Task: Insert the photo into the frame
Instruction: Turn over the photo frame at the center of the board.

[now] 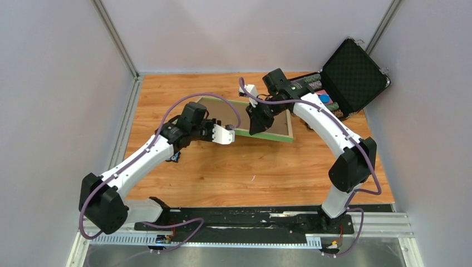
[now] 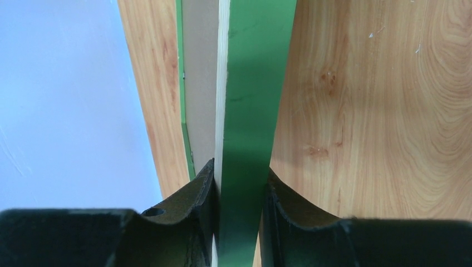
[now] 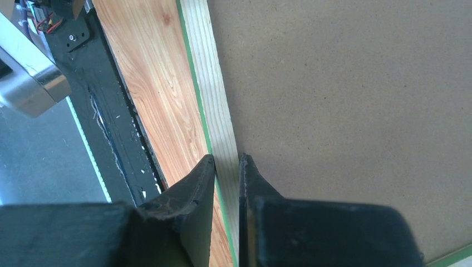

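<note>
Frame (image 1: 278,136) being clamped on its rails by both arms, back side facing up.
It is held up above the upper centre of the wooden surface (image 1: 234,167) in the top view, with a brown backing board (image 3: 345,111) showing inside it. The left gripper (image 2: 239,172) is pinching the green rail at the frame's lower left corner, and the right gripper (image 3: 227,158) is squeezing the pale wood rail further right.

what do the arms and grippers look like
The left arm and right arm have white curved shells with chunky black joints; a purple cable loops along each. The left gripper and right gripper carry matte black fingers.
</note>
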`<state>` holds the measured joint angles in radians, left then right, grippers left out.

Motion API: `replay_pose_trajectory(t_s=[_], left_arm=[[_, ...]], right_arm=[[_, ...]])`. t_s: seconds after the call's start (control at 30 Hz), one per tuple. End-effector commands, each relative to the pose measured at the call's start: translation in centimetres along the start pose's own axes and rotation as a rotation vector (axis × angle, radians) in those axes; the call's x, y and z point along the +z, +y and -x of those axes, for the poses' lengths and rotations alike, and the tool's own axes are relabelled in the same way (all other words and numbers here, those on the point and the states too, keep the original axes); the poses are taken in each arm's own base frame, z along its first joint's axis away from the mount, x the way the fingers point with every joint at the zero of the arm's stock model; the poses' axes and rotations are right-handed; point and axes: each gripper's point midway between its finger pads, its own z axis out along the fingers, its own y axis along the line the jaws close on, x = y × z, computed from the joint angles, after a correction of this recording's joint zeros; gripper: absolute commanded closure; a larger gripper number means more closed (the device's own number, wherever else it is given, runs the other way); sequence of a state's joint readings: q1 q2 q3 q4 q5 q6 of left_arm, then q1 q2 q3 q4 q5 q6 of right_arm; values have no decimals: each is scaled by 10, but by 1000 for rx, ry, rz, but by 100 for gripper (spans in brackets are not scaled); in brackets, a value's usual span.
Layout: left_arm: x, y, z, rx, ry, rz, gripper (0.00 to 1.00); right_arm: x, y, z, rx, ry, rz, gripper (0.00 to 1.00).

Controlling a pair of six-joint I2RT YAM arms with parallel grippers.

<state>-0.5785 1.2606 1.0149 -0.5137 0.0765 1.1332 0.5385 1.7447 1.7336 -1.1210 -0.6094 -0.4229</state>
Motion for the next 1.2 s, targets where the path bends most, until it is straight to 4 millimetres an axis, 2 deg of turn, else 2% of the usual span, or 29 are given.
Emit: replay_pose_trajectory(t_s=[0.0, 0.07, 0.1, 0.17, 0.23, 0.43, 0.6, 0.73, 0.97, 1.17], left_arm=[[-18, 24, 13, -49, -24, 53, 100], [-22, 25, 15, -64, -27, 47, 100], [-24, 26, 18, -67, -38, 44, 100], [-28, 23, 20, -89, -44, 26, 100], [-33, 24, 22, -107, -46, 13, 100], [-47, 21, 29, -147, -36, -78, 100], [-62, 25, 42, -159, -63, -135, 100], [-74, 23, 48, -165, -71, -188, 100], [-89, 29, 55, -155, -84, -209, 100], [-96, 32, 56, -149, -80, -210, 100]], right_arm=[[-30, -4, 23, -19, -75, -101, 79], [-37, -4, 27, -27, -88, -128, 55], [-42, -3, 29, -32, -98, -144, 46], [-54, -3, 35, -53, -126, -185, 33], [-66, -3, 41, -79, -156, -226, 27], [-100, 6, 48, -179, -244, -326, 21], [-117, 23, 52, -300, -311, -371, 18], [-115, 29, 49, -400, -283, -428, 17], [-89, 32, 49, -570, -182, -528, 17], [-76, 28, 52, -606, -140, -544, 18]])
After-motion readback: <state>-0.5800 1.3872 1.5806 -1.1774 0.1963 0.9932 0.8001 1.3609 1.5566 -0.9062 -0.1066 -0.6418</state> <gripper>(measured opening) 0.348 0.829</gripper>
